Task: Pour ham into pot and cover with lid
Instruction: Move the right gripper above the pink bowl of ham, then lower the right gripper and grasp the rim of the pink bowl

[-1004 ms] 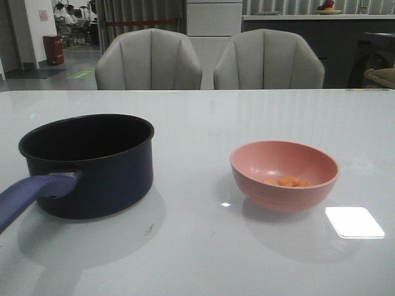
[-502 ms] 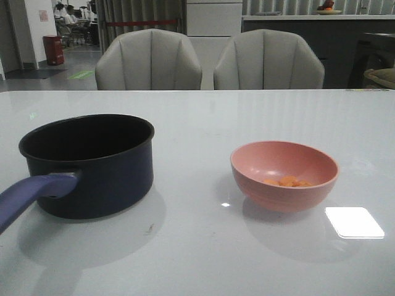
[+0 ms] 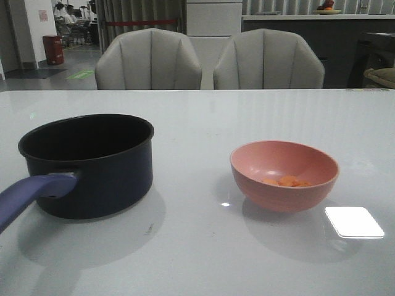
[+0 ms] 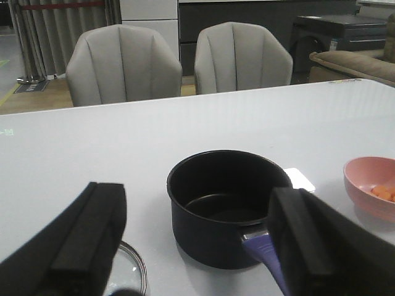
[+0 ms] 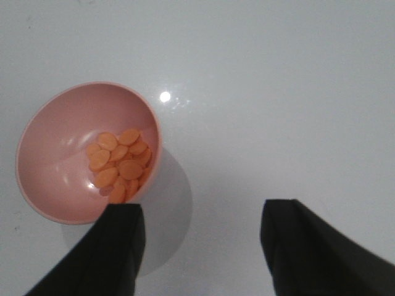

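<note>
Nothing was yet grasped — the right gripper (image 5: 200,246) hung spread wide above the pink bowl (image 3: 284,175) holding the ham (image 5: 118,163), the left gripper (image 4: 194,246) gaped behind the empty pot (image 3: 86,163) with the lid (image 4: 126,271) beneath it — so next came, likely, gripping the bowl's rim.

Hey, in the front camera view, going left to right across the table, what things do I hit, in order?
Purple-blue handle → pot → pink bowl, which holds the ham → bright square reflection on the table.
</note>
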Robot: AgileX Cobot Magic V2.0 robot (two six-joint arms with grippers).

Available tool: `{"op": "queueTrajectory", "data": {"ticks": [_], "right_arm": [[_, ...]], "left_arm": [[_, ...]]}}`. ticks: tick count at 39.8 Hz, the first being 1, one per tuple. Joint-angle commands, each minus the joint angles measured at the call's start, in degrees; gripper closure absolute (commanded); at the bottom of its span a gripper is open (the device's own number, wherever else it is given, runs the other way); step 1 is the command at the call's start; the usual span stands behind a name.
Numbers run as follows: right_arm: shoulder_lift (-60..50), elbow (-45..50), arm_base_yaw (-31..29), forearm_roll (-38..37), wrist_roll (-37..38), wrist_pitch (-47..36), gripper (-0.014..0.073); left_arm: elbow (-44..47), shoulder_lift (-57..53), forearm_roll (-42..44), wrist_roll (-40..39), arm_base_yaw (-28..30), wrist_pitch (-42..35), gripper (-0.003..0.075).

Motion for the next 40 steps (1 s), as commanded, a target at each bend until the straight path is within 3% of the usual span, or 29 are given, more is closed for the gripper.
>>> {"op": "queueTrajectory", "data": {"ticks": [1,16,27,30,40], "right_arm": [[6.88,-6.04,2.01,0.79,0.09,-2.73,0.0078],[29.21,-20.22,4.01,0.79,0.09,1.41,0.0078],[37.55,-24.32,4.01,2.32,0.09,2.36,0.0096],[39.15,-24.99,4.01,2.88,0.09,2.66,0.0148],[43.35,-25.68,4.01,7.96,0.09,4.34,0.0438]], "left_arm": [[-1.41,0.84,-0.50,-0.38,-0.55,-4.53,0.0211],[-1.41,0.84,-0.50,-0.38,-0.55,-4.53,0.0211],[-1.41,0.84,-0.50,-0.38,-0.55,-4.53,0.0211],[-1.41,0.84,-0.50,-0.38,-0.55,-4.53,0.0211],[-1.41,0.84,-0.50,-0.38,-0.55,-4.53,0.0211]]}}
